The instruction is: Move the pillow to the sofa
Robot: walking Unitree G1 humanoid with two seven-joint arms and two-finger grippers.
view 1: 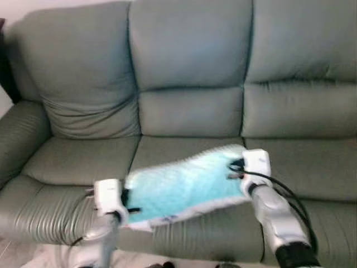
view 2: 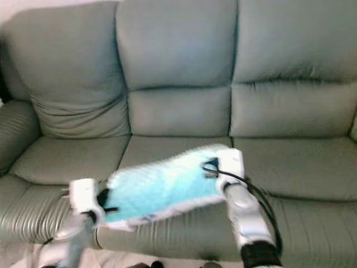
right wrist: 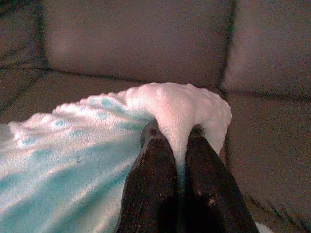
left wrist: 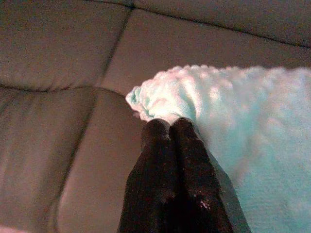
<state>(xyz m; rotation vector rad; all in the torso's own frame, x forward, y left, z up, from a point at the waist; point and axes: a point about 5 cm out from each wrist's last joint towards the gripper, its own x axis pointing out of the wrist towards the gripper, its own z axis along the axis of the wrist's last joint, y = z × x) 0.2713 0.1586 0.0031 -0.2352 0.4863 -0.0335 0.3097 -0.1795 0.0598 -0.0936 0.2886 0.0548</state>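
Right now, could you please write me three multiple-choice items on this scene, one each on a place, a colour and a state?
1. Where is the pillow?
A. Held in the air over the middle seat of the sofa
B. On the floor
C. On the sofa's armrest

2. What colour is the pillow's fluffy face?
A. Red
B. Light turquoise with a white edge
C. Black

3. How do the grippers stand?
A. Both open, away from the pillow
B. One holds it, the other hangs idle
C. The left gripper and right gripper each pinch an end

Answers: 1 A, the head views show it between both arms before the seat; 2 B, all views show it; 3 C, each wrist view shows fingers closed on fabric.
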